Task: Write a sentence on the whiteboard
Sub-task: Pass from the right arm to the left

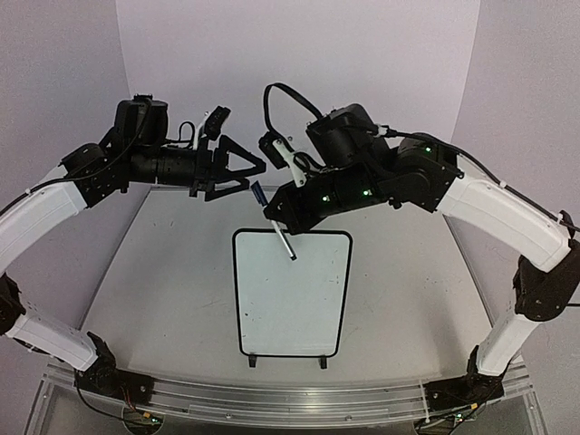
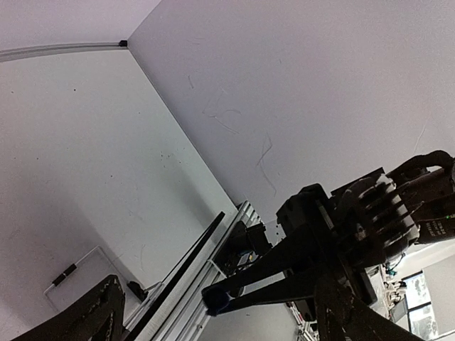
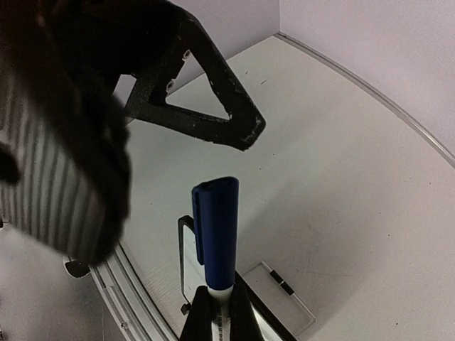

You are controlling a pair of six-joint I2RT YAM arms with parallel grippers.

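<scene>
The whiteboard [image 1: 292,299] stands upright mid-table, its face blank white; no sentence shows on it. My right gripper [image 1: 272,211] hangs above the board's top edge, shut on a white marker [image 1: 283,237] whose blue cap [image 1: 258,192] is on. The right wrist view shows the cap [image 3: 215,231] standing up out of that gripper [image 3: 219,311], with the board's black frame [image 3: 180,245] below. My left gripper [image 1: 246,177] is open, level with the cap. One of its fingers [image 3: 213,117] is above the cap and the other to the left, neither touching. The cap [image 2: 217,301] also appears in the left wrist view.
A small clear flat rectangle [image 3: 284,290] with a short black piece on it lies on the table beside the board, and again small in the left wrist view [image 2: 78,278]. An aluminium rail [image 1: 281,399] runs along the near edge. Walls close the back and sides.
</scene>
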